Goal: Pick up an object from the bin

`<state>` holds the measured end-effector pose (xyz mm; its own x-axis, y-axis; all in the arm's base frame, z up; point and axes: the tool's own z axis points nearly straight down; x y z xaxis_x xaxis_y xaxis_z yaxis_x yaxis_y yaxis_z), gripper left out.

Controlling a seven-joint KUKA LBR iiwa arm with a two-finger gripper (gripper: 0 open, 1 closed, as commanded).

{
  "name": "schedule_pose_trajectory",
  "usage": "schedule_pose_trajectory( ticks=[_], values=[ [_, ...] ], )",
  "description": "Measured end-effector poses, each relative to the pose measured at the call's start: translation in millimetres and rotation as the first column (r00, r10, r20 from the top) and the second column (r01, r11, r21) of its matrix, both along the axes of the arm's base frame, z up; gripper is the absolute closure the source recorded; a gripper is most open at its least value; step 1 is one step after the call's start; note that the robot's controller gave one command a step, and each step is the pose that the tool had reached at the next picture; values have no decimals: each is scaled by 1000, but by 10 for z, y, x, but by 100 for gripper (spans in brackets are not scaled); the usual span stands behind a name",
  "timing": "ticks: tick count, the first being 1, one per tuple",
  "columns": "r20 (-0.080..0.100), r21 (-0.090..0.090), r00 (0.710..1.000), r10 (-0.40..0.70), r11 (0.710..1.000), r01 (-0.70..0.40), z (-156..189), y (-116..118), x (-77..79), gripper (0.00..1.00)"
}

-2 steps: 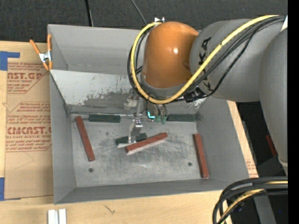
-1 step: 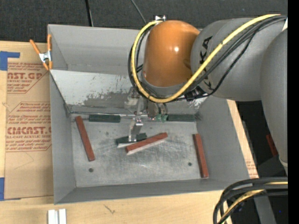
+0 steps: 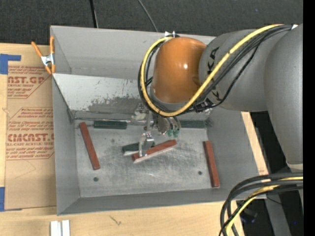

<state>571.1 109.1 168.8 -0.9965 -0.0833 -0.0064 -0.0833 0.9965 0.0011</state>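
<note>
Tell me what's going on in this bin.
A robot arm reaches in from the right. Its gripper is low over the middle of the grey bin, right at a reddish-brown stick that lies tilted on the floor beside a short dark bar. Whether it has a grip on the stick cannot be told. A left stick, a right stick and a dark green bar near the back wall lie apart.

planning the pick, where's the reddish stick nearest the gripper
The reddish stick lies slanted mid-floor in the bin, right at the gripper, beside a dark bar.
</note>
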Motion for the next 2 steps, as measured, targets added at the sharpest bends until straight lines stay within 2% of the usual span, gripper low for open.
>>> schedule_pose_trajectory(
  ticks=[1, 2],
  values=[
    [-2, 2, 1000, 0, 1000, 0, -927, -64, 5, 100],
    [-2, 2, 1000, 0, 1000, 0, -927, -64, 5, 100]
  ],
)
